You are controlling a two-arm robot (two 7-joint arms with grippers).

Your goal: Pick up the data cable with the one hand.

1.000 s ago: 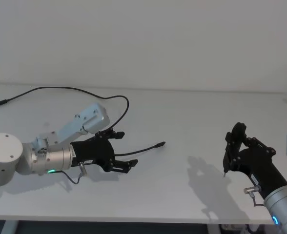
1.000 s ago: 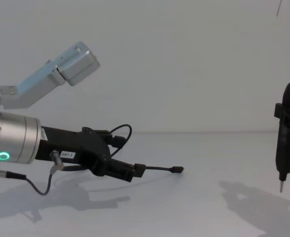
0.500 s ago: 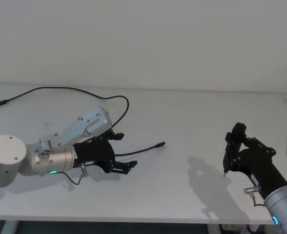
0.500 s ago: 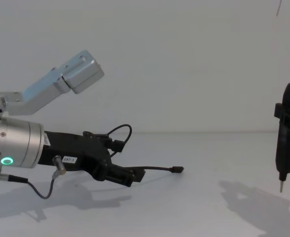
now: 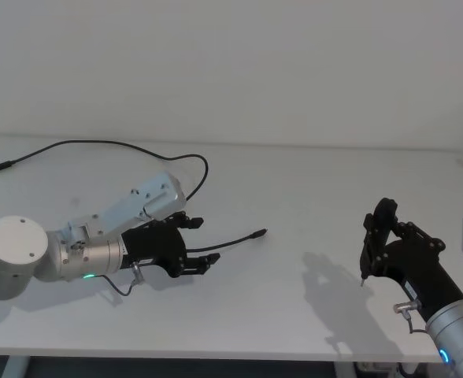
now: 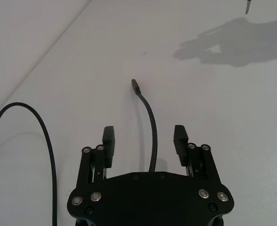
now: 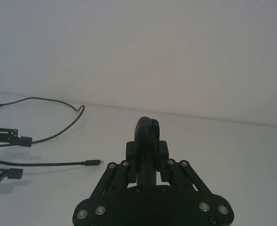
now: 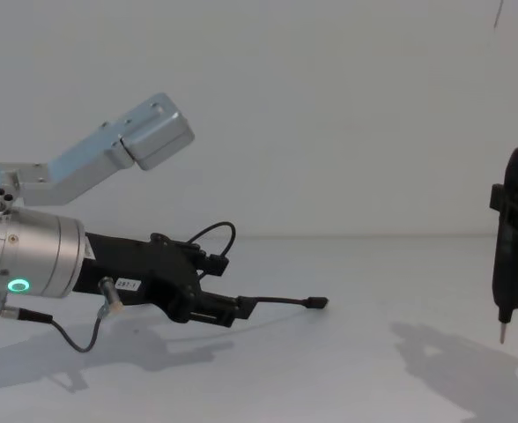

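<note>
Low over the white table (image 5: pixel 294 181), the left gripper (image 5: pixel 202 241) hovered, jaws spread wide, straddling the data cable (image 5: pixel 98 142) lying flat near its plug end. Far right, the right gripper (image 5: pixel 364 264) hung parked, fingers closed.

Setting: robotics lab, test bench. Evidence: plain white table (image 5: pixel 310 197) set against a bare white wall (image 5: pixel 231 63); silver robot arm (image 8: pixel 30 256) with a lit green ring light (image 8: pixel 16 285) over the tabletop; a lone black data cable (image 5: pixel 113 143) lying on the surface.
</note>
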